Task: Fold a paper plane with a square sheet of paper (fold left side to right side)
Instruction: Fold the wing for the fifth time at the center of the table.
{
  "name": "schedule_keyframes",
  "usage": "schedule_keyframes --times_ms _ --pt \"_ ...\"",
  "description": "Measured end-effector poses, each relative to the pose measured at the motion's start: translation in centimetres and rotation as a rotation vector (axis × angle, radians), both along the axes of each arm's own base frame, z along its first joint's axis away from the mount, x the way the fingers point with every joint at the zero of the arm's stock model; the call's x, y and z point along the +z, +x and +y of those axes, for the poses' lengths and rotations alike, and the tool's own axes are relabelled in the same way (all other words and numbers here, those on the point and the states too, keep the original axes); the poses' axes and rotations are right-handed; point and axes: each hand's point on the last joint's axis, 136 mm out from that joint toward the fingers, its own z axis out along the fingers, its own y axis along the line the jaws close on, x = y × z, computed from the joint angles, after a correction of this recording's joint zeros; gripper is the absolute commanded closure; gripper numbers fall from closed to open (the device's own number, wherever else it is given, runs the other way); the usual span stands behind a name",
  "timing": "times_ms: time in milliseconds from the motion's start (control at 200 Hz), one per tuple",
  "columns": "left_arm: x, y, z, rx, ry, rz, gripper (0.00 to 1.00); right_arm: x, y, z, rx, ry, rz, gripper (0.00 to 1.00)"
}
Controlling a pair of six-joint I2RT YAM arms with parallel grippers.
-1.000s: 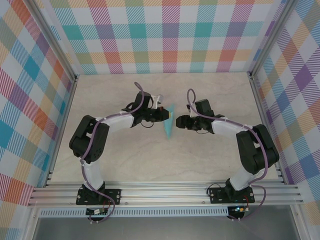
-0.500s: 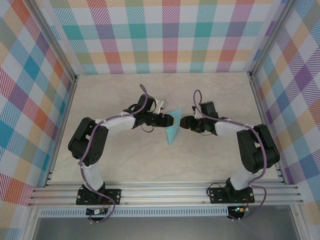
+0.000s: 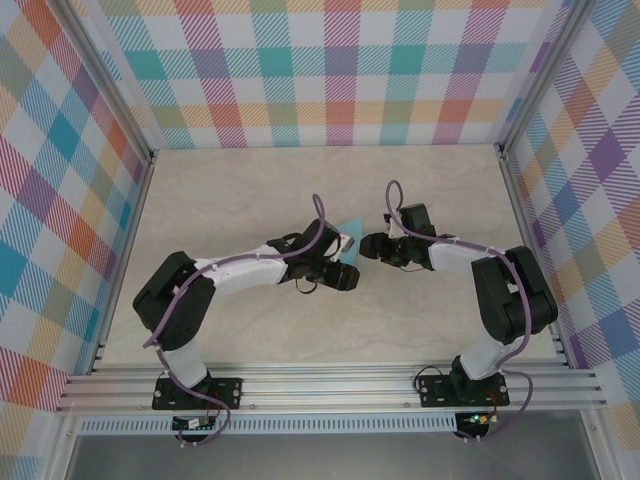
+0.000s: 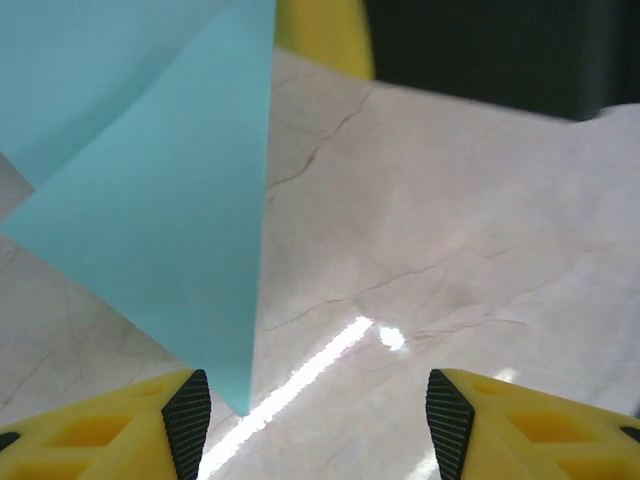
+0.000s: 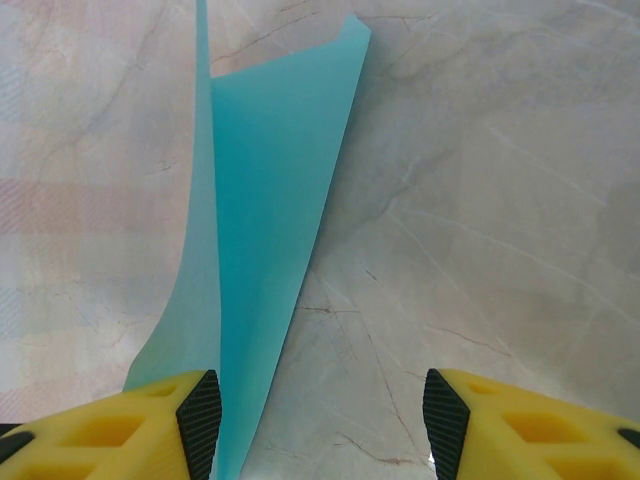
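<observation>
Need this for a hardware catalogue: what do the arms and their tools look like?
The left arm and right arm have white shells, black joints and bases, and a purple cable looping along each. The left tool and right tool have yellow fingers with black pads.

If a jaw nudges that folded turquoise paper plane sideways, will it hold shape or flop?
Probably floppy: the paper plane looks thin, its layers splaying apart. Likely very light, so it may skid across the glossy table.
</observation>
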Motion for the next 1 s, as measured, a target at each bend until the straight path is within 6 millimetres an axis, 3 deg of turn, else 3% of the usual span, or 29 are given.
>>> schedule_keyframes --times_ms 245,685,1000 --pt "-3.0 1.5 -0.1 0.042 0.163 -0.028 0.45 -0.4 -0.1 0.0 -0.002 -0.002 0.013 0.44" --pt "-2.6 2.5 0.1 0.072 0.209 -0.07 0.55 -0.8 -0.1 0.0 -0.005 -0.004 0.025 0.44" --pt "-4.3 2.8 0.2 0.074 0.255 -0.056 0.7 -1.1 -0.1 0.0 -0.004 -0.006 0.032 0.44"
